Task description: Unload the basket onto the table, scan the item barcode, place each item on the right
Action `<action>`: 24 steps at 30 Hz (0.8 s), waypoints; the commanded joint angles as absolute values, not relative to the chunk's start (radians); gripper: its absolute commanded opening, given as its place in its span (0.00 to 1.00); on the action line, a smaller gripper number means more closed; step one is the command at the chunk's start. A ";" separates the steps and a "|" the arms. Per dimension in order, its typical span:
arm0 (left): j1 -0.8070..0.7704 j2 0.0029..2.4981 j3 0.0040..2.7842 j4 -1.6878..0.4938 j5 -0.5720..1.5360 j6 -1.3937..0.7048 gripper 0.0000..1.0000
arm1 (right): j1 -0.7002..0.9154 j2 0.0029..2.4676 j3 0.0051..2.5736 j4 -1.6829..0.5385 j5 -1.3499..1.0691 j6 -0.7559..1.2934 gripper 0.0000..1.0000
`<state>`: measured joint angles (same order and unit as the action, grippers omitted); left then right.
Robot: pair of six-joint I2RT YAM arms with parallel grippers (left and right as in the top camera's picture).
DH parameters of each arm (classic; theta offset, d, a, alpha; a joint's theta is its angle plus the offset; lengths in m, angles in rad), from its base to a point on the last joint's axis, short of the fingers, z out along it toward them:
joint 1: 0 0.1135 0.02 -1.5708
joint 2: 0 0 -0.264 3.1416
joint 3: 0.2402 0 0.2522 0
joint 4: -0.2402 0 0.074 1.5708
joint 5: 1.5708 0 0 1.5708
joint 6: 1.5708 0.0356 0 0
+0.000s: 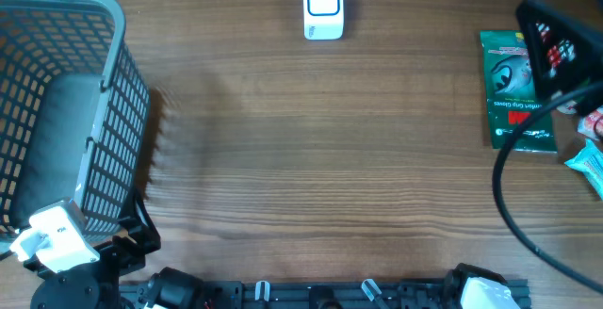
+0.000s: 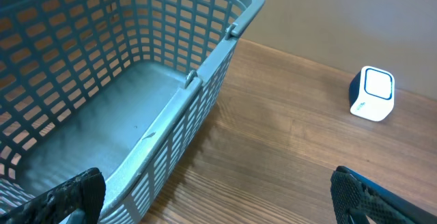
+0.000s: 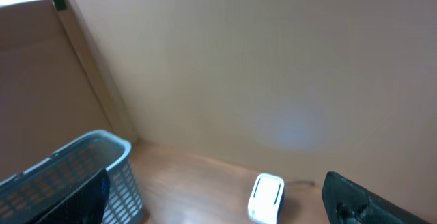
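**Near field.** At 7 o'clock on the table [image 1: 311,158], the left gripper [image 2: 215,197] hangs beside the near end of the grey basket [image 1: 113,130]. Its fingers are spread wide with nothing between them. You need not use it for this step.

**Middle field.** At 3 o'clock, the right gripper [image 3: 218,200], likewise spread and empty, hovers over the green packet [image 1: 509,83]. This packet is probably the item to scan, and it lies flat on the wood. A teal packet [image 1: 589,163] lies near it toward 4 o'clock, and a black cable [image 1: 504,187] crosses the green packet's near end.

**Far field.** At 12 o'clock stands the white scanner [image 1: 323,8], well apart from both packets.

**Method.** Lower the right gripper onto one long edge of the green packet only, clear of the cable and the teal packet. The barcode cannot be made out from here, so pinch near a margin to avoid covering it. Lift the packet, carry it toward 12 o'clock, and turn the coded face squarely toward the scanner's blue-framed window. Keep the soft wrapper taut.
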<state>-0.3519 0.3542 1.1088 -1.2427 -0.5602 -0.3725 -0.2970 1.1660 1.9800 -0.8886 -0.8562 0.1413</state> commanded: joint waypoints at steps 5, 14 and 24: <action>-0.356 0.351 1.106 -1.240 -0.569 -0.375 1.00 | -0.289 1.150 1.967 -1.023 -0.801 0.045 1.00; -0.356 0.351 1.106 -1.240 -0.569 -0.375 1.00 | -0.193 0.871 1.679 -0.898 -0.674 -0.210 1.00; -0.356 0.351 1.106 -1.240 -0.569 -0.375 1.00 | -0.189 0.345 0.927 -0.422 -0.618 -0.208 1.00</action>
<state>-0.3519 0.3542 1.1084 -1.2423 -0.5606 -0.3729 -0.1928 0.4706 1.1046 -0.5167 -0.6418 -0.1997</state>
